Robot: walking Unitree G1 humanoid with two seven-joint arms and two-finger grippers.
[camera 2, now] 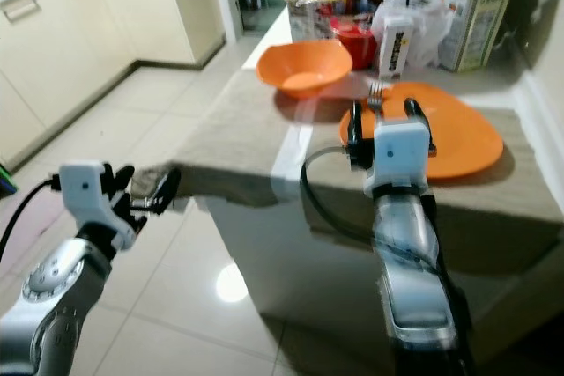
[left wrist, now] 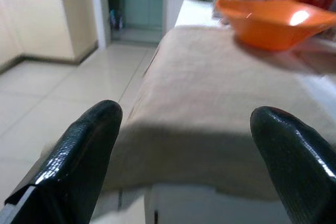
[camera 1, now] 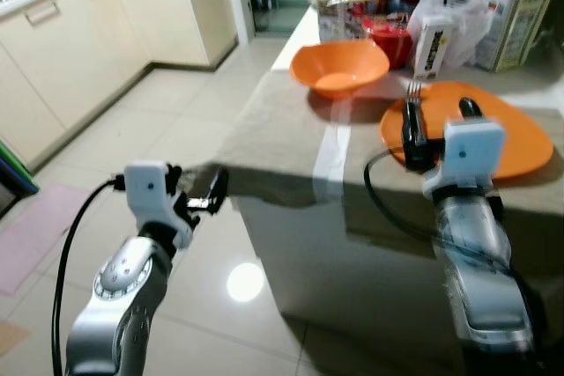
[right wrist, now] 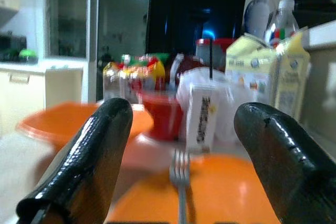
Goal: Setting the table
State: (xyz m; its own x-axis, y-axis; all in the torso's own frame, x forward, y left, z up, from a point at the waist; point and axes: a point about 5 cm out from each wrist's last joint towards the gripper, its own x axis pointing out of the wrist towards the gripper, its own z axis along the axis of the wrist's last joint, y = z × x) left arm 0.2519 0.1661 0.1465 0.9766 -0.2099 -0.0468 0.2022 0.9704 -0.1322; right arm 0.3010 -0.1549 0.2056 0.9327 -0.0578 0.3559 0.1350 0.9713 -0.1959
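Right wrist view shows my right gripper with fingers spread wide, hovering over the flat orange plastic plate, where a silver metal fork lies. My left gripper, also spread, hangs beside the beige-clothed table, apart from the orange plastic bowl.

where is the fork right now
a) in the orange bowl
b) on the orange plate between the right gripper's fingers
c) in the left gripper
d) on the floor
b: the fork lies on the orange plate, with the open right gripper straddling it.
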